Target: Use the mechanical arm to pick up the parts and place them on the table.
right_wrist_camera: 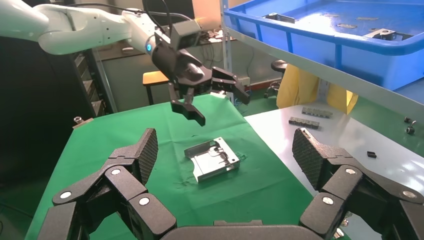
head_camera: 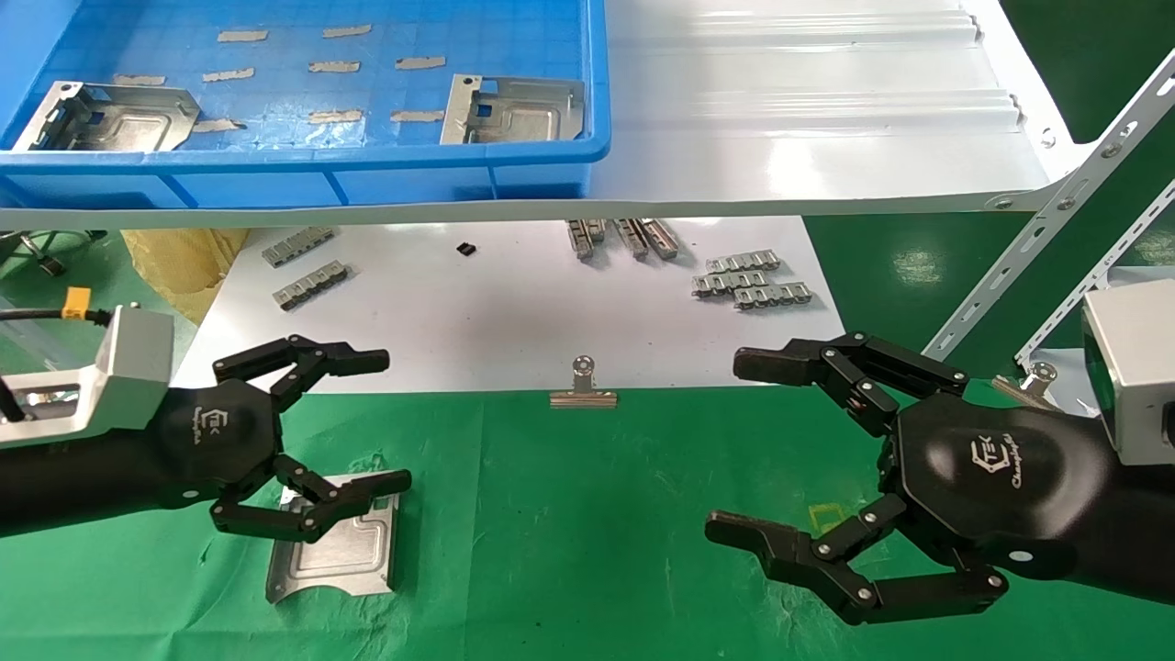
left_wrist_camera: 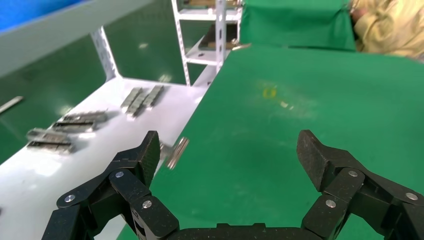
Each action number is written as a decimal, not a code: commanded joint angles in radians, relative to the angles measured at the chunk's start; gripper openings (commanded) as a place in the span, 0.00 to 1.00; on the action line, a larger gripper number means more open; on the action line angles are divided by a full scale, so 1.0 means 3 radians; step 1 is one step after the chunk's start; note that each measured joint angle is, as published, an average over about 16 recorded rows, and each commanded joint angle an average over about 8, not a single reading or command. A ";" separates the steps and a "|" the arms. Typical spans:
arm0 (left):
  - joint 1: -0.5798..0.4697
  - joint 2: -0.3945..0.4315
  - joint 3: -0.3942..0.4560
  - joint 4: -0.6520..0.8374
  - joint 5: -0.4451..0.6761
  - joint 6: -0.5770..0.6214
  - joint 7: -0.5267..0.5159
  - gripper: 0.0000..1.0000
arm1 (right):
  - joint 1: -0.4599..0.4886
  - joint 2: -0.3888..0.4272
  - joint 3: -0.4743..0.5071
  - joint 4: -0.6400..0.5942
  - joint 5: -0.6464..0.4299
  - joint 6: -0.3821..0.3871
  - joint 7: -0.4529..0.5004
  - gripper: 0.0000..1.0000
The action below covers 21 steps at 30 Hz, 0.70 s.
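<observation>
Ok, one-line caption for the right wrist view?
Open left gripper hovers above a silvery stamped sheet-metal part lying on the green fabric table.

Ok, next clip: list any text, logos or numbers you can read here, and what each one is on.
"TEK": white logo on the back of the right gripper, by its wrist.
Script line under that logo: too small to read.
White logo and lettering on the back of the left gripper: same style, too small to read.
Parts, blue bin, table: no readable text.
</observation>
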 commanded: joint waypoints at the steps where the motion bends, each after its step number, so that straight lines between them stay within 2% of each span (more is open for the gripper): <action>1: 0.0062 -0.0026 -0.0055 -0.0136 -0.0041 -0.0012 -0.0088 1.00 | 0.0000 0.0000 0.0000 0.0000 0.0000 0.0000 0.0000 1.00; 21: 0.0685 -0.0285 -0.0601 -0.1498 -0.0457 -0.0133 -0.0963 1.00 | 0.0000 0.0000 0.0000 0.0000 0.0000 0.0000 0.0000 1.00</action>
